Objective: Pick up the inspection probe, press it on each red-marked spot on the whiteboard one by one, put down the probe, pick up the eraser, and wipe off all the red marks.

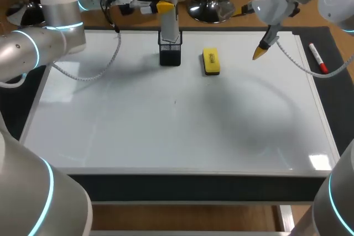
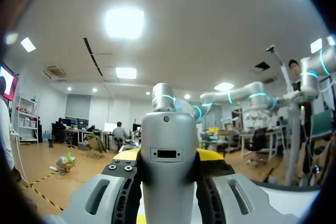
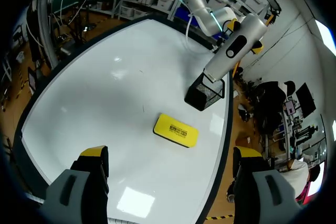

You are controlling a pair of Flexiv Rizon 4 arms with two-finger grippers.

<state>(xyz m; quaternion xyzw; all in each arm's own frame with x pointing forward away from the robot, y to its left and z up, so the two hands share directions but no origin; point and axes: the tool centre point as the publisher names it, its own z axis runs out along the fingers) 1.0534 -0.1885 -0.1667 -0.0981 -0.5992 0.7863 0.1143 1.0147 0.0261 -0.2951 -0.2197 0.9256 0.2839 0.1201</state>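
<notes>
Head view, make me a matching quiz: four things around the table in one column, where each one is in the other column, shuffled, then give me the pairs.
Things
1. inspection probe
2. eraser
3. marker
4. right claw

Places
A. lying flat on the whiteboard
B. past the whiteboard's right edge, on the dark mat
C. open, held above the whiteboard
D. in the left claw, just above the black mesh holder

Pairs: 1-D, 2-A, 3-B, 4-C

Bright overhead light, soft shadows, glare on whiteboard (image 1: 166,136)
</notes>
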